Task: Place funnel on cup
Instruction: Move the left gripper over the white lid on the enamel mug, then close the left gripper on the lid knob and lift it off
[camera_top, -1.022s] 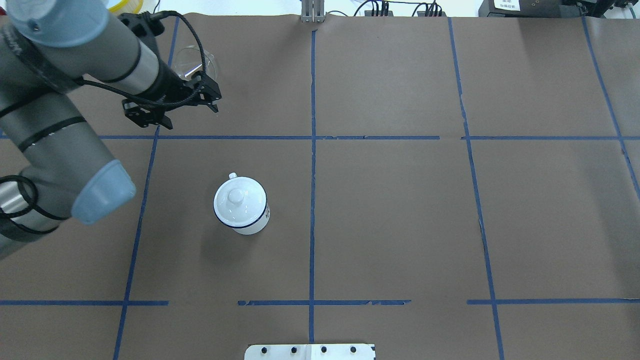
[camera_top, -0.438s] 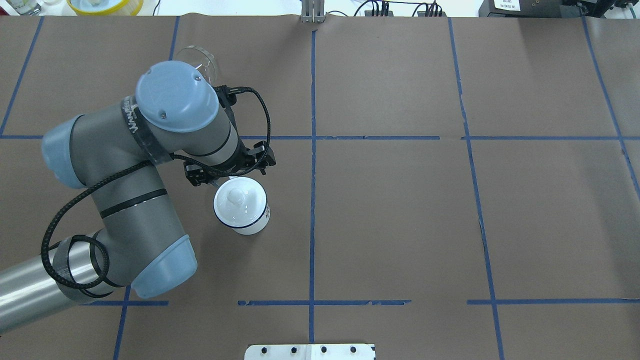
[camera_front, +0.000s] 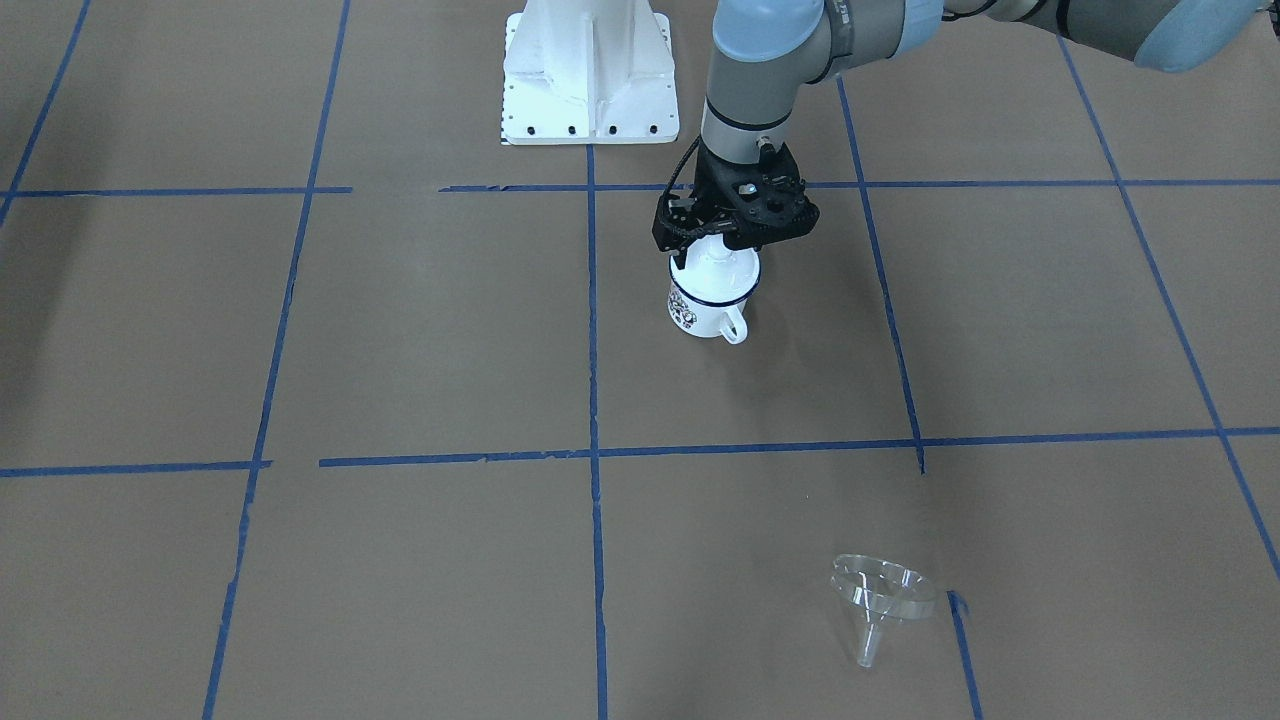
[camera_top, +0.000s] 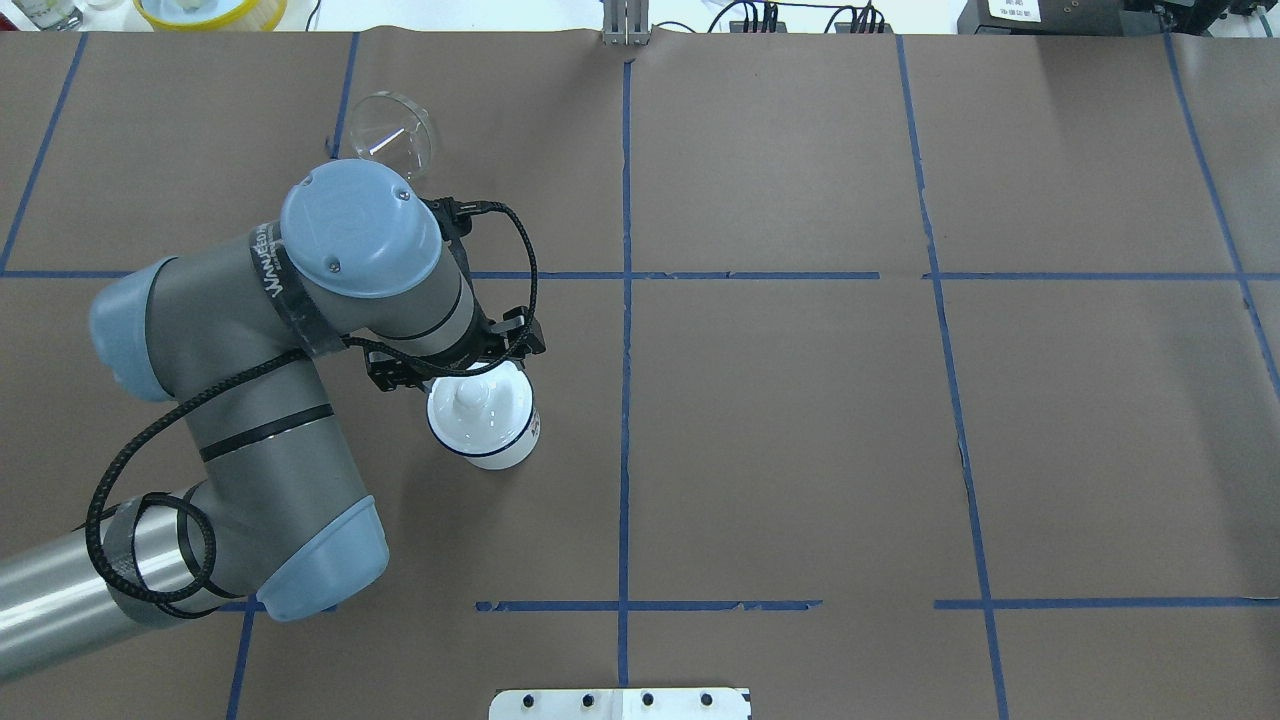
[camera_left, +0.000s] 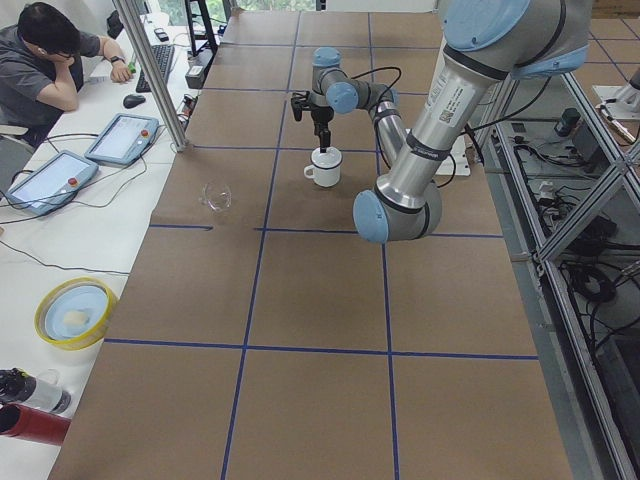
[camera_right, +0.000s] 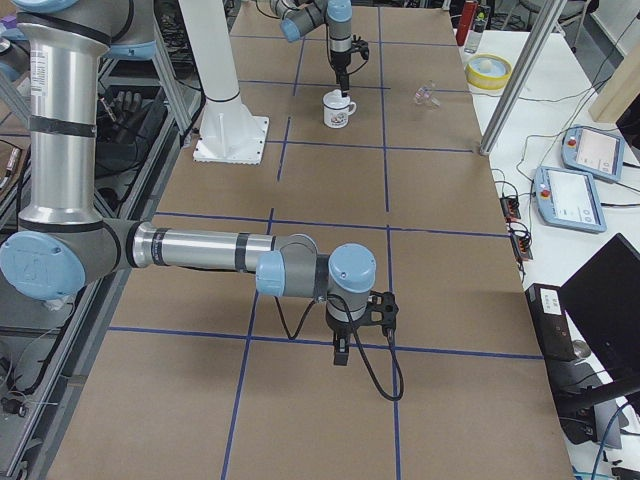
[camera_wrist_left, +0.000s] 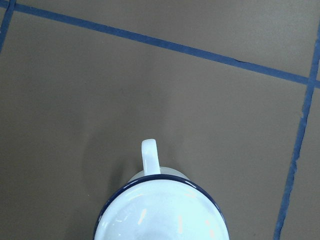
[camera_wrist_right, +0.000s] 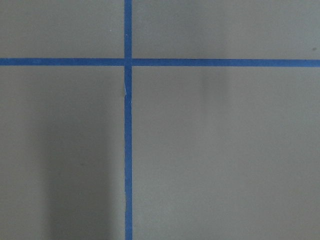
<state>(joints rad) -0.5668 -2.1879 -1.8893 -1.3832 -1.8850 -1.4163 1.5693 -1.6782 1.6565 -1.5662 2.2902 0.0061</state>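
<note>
While funnel lies apart, left tool above cup.

The table is plain brown, crossed by blue tape lines that make a grid of large squares. The cup is white with a dark blue rim and a dark print on its side; its lid is glossy white. The funnel is clear, without colour. The left arm is grey with light blue caps, the left gripper black, the robot base white.
</note>
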